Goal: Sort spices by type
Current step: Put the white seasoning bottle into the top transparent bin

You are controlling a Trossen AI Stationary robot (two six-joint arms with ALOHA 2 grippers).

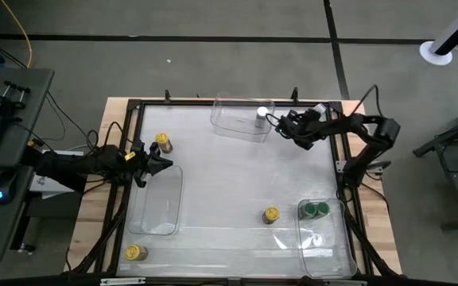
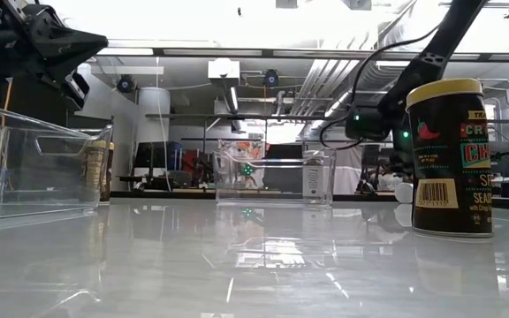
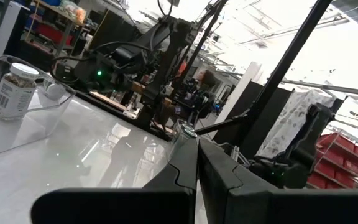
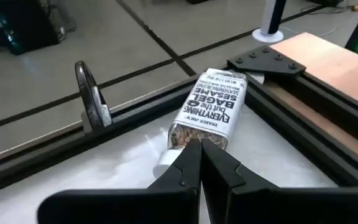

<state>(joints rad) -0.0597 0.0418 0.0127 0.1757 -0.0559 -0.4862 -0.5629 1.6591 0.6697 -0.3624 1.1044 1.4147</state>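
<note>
A white-lidded spice jar [image 4: 211, 107] lies on its side by the table's far right corner [image 1: 318, 109]. My right gripper [image 4: 197, 146] is shut, and its tips stand at that jar's lid end. A second white-lidded jar [image 1: 261, 117] stands in the far clear bin [image 1: 233, 119]. Two green-lidded jars [image 1: 316, 210] stand in the right bin. Yellow-lidded jars stand on the table at far left [image 1: 163, 141], near left [image 1: 136, 253] and near right [image 1: 270, 214]. My left gripper [image 1: 164, 164] waits shut above the left bin [image 1: 156, 208]. My right gripper comes slanting down from the right side. Its shut fingertips [image 4: 191, 152] are at the lying jar's lid end [image 4: 174, 138]. I cannot tell whether they touch it. The jar leans with its base up on the table frame.
The black table frame [image 4: 135, 118] runs under the lying jar's base, with a clamp [image 4: 91, 99] and a corner bracket [image 4: 266, 59] on it. The middle of the white table is bare.
</note>
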